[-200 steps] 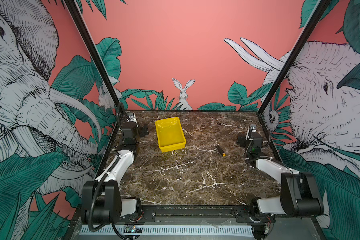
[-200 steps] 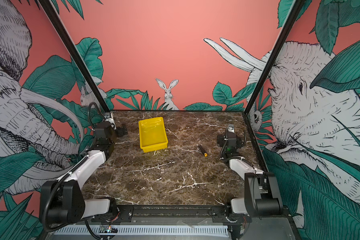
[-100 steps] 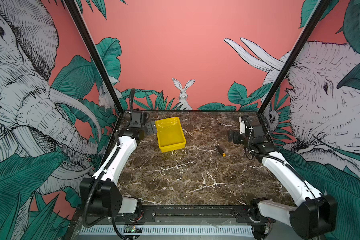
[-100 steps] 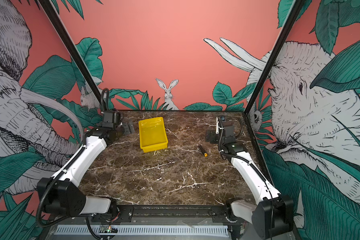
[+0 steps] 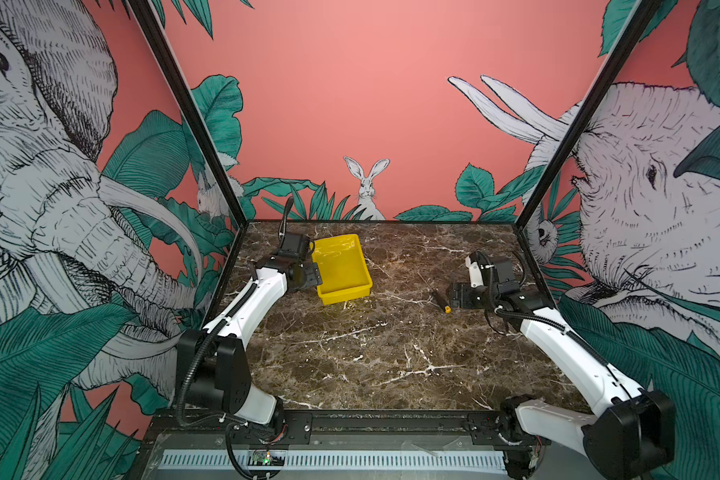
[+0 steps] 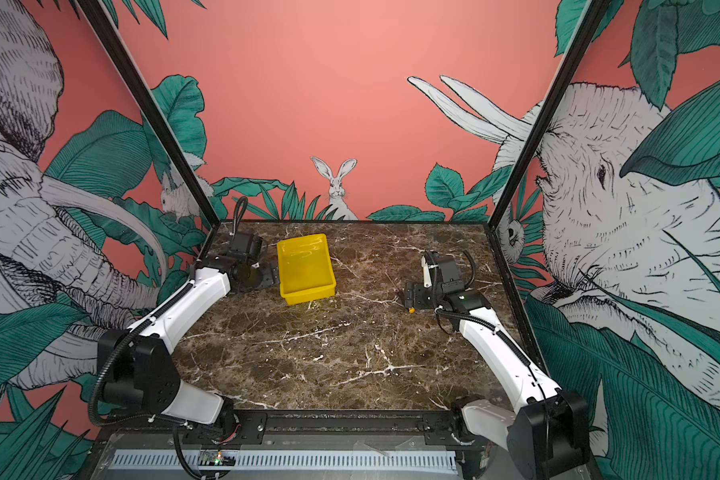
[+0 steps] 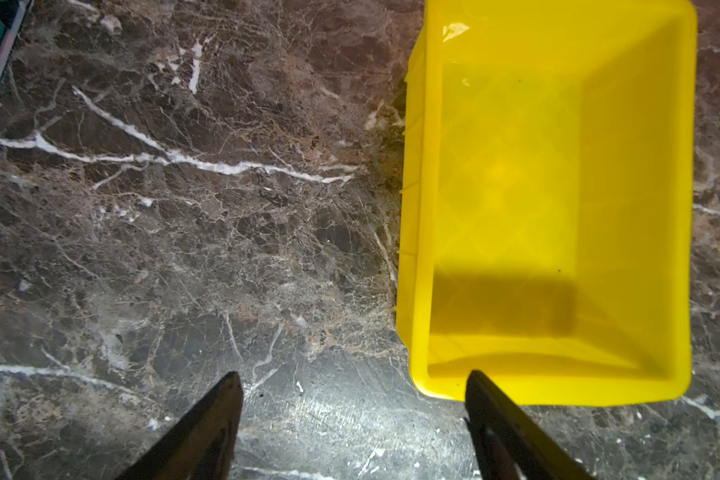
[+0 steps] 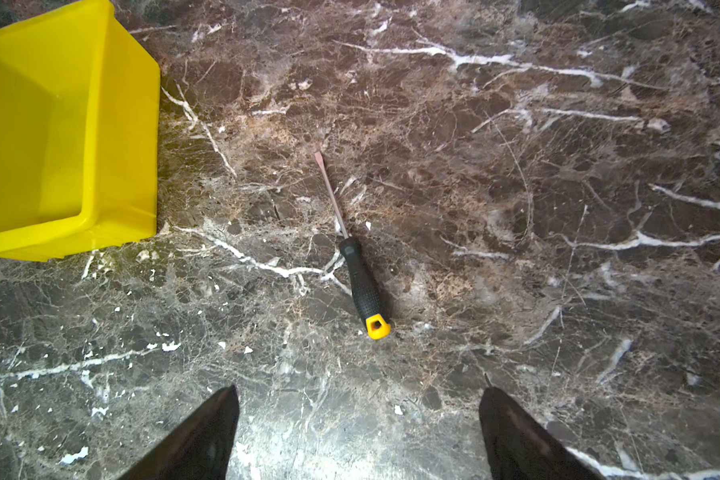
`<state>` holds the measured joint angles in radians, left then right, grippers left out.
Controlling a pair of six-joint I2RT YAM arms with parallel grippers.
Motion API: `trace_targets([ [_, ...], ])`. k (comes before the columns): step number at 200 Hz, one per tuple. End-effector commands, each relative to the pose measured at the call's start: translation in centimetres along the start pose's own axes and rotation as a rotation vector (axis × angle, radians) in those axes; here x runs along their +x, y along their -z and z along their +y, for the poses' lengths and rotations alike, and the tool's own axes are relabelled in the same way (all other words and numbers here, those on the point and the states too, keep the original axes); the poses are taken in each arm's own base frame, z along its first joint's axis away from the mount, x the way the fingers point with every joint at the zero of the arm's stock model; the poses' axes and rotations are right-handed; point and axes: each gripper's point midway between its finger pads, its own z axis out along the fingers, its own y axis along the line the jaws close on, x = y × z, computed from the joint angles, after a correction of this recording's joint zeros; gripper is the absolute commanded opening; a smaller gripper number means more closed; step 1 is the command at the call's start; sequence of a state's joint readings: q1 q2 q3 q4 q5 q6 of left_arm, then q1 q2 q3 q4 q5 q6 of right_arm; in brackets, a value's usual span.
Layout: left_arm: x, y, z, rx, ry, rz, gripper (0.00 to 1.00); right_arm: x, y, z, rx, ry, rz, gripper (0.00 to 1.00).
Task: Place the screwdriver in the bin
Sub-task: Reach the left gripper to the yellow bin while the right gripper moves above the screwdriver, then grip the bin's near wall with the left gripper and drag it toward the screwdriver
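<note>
Both arms have swung out from their folded poses. The right fingers now hover over the screwdriver, spread wide with nothing between them. The left fingers are spread and empty too, up against the bin's left side; can't tell if they touch it. The screwdriver hasn't moved: flat on the counter, well right of the bin, yellow cap toward the near side. Reads as approach done, pick not started — next up is probably the right side dropping onto the handle.
</note>
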<state>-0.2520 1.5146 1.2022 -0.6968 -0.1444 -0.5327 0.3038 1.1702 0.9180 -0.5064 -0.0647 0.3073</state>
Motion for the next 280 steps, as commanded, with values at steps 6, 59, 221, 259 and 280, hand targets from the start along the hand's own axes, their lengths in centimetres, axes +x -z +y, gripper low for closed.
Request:
trace_targets([
  [6, -0.1, -1.6, -1.2, 0.026, 0.012, 0.047, 0.80, 1.2, 0.4, 0.1, -0.014, -0.028, 0.010, 0.90],
  [59, -0.8, -4.2, -2.6, 0.037, 0.013, 0.079, 0.64, 2.4, 0.9, -0.9, 0.028, -0.022, 0.015, 0.90],
  [221, 0.6, -6.2, -4.7, 0.030, -0.071, 0.125, 0.01, 2.7, 1.9, -1.9, 0.073, 0.002, -0.006, 0.91],
  [259, 2.2, -3.8, -7.1, 0.075, -0.138, 0.121, 0.00, 2.6, 2.2, -1.7, 0.064, -0.012, -0.012, 0.92],
  [280, 3.6, -2.5, -8.6, 0.099, -0.186, 0.118, 0.00, 2.5, 2.4, -1.7, 0.065, -0.017, -0.012, 0.92],
])
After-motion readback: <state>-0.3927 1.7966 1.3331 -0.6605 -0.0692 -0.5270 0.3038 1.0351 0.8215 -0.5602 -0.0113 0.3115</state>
